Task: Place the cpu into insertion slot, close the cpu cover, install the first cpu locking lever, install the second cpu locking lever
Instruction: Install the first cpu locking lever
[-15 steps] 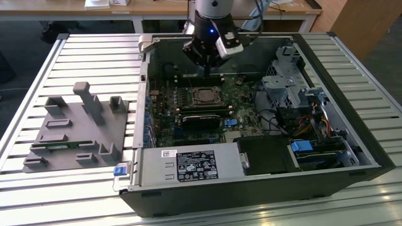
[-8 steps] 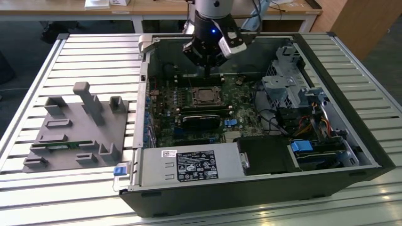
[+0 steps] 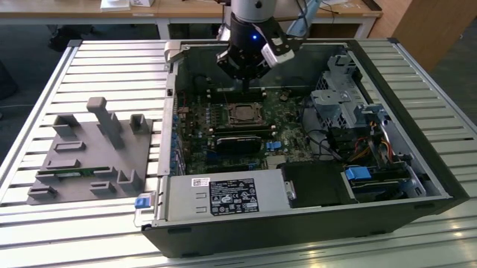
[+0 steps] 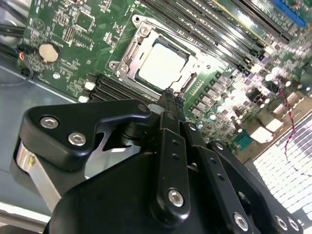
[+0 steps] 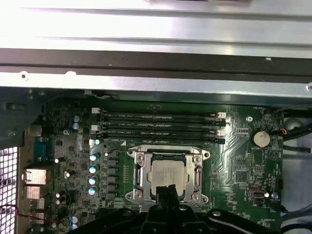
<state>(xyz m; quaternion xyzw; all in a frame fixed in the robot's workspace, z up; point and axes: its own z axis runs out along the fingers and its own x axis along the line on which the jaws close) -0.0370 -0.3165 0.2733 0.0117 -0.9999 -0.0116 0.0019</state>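
Just beyond the gripper (image 4: 170,100), which is looking matt black with shiny steel screws (image 4: 176,197), the chip (image 4: 163,66) is showing a smooth, pale, dull metal top. The cover plate (image 4: 127,53) framing it is gleaming as bare silvery metal. The circuit board (image 5: 234,146) beneath is shining glossy green, and the case wall (image 5: 146,83) beyond is reflecting as smooth grey sheet metal.

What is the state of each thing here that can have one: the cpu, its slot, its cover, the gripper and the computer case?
cpu: seated flat in its slot.
insertion slot: filled by the cpu.
cpu cover: down, lying flat as a frame around the cpu.
gripper: shut, holding nothing, above the board at the slot's edge.
computer case: lying on its side, open on top.
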